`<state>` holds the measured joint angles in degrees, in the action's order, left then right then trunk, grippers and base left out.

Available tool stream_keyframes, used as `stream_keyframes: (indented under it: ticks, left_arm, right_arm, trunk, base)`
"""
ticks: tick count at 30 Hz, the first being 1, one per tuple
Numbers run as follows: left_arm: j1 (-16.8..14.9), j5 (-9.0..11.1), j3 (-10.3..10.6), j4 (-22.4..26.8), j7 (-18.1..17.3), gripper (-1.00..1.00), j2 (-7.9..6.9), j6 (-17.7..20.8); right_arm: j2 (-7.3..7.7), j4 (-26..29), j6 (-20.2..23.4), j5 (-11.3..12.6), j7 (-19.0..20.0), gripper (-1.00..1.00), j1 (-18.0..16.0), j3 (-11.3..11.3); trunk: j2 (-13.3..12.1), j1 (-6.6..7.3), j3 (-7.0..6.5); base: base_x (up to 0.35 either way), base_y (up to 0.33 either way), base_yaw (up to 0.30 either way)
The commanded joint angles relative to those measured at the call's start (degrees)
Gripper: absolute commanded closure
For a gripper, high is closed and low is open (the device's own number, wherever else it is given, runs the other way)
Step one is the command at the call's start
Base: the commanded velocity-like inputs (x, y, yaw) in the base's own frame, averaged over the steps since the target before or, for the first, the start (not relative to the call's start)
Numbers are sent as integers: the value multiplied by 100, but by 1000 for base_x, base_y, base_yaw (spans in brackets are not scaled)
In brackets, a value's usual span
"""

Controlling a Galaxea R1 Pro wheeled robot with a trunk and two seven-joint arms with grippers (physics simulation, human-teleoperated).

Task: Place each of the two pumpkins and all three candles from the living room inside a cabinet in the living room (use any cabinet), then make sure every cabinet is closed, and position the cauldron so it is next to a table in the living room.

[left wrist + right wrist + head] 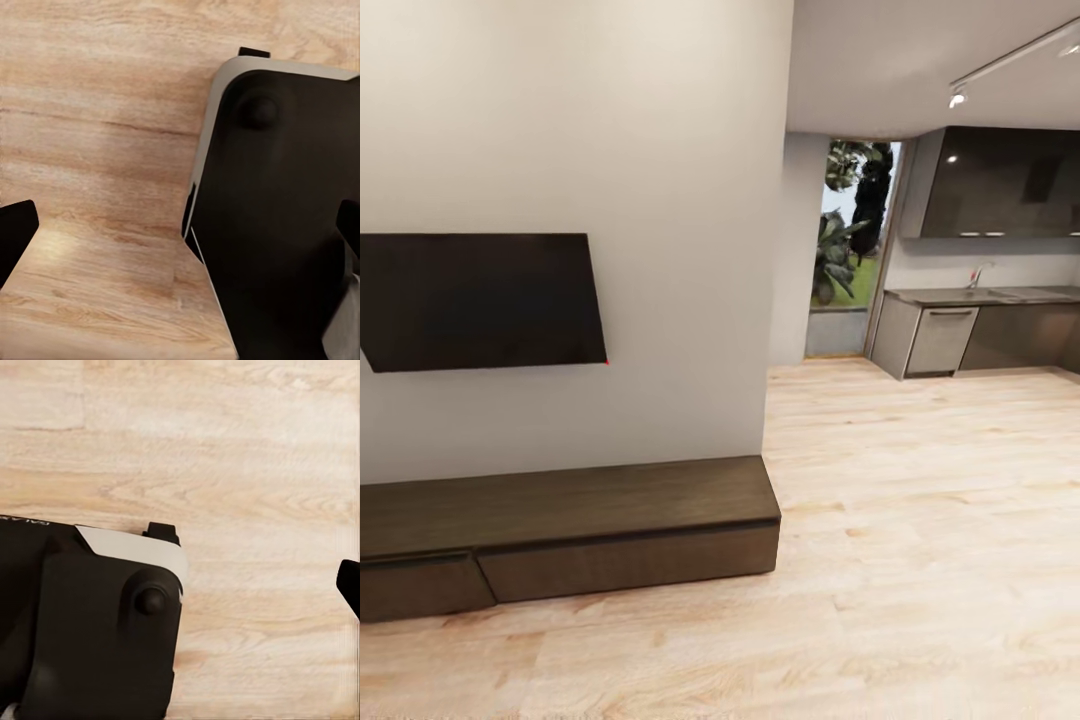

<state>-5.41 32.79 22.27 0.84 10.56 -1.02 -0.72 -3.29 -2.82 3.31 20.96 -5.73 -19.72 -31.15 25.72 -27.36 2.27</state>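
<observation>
In transit: low cabinet (570,530) under TV (480,300) (drawers look shut). Pumpkins, candles, cauldron unseen; step undetermined. Left fingers (15,232) wide apart, empty; right fingers (350,581): spread unclear.

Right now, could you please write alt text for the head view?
A long, low dark wood cabinet runs along a white wall beneath a mounted black television. Pale wood floor stretches right toward a dark kitchen counter and a window showing plants.

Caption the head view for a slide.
Wall-mounted TV above a low dark cabinet on wood floor, kitchen counter beyond.
</observation>
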Motion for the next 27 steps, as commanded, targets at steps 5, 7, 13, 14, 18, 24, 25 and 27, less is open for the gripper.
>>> stream_keyframes:
  ticks: [5, 7, 13, 14, 18, 24, 25, 27]
  left_arm:
    - [-2, 63, 49, 4, 17, -100, -36, -4]
    - [-3, 65, 49, 4, 22, -100, -38, -1]
    - [-4, 69, 49, 12, 94, -100, -45, 14]
    - [-4, 61, 51, 12, 101, -100, -52, 11]
    - [-9, -3, 82, 32, 103, -100, -60, -10]
    - [-10, 1, 66, 51, 91, -100, -47, -15]
    - [-8, 13, 66, 50, 89, -100, -49, -16]
    - [-6, 19, 66, 49, 88, -100, -52, -16]
  right_arm:
    - [125, -9, 59, 47, -16, -100, 101, -49]
    - [162, -8, 62, 48, -17, -100, 216, -49]
    - [186, -8, 60, 48, -24, -100, 559, -49]
    - [187, -8, 59, 48, -24, -100, 580, -49]
    - [186, -5, 15, 65, -30, -100, 610, -45]
    - [178, 19, -147, 68, -26, -100, 617, -41]
    - [175, 24, -191, 61, -26, -100, 618, -40]
    - [174, 33, -247, 50, -25, -100, 618, -40]
  trunk:
    - [12, -3, 60]
    - [12, -3, 79]
    - [12, -3, 135]
    - [12, -3, 144]
    - [12, -3, 175]
    - [12, -3, 185]
    - [12, -3, 185]
    - [12, -3, 185]
  base:
    - [0, 0, 0]
    - [0, 0, 0]
    - [0, 0, 0]
    - [0, 0, 0]
    - [0, 0, 0]
    - [0, 0, 0]
    - [0, 0, 0]
    - [0, 0, 0]
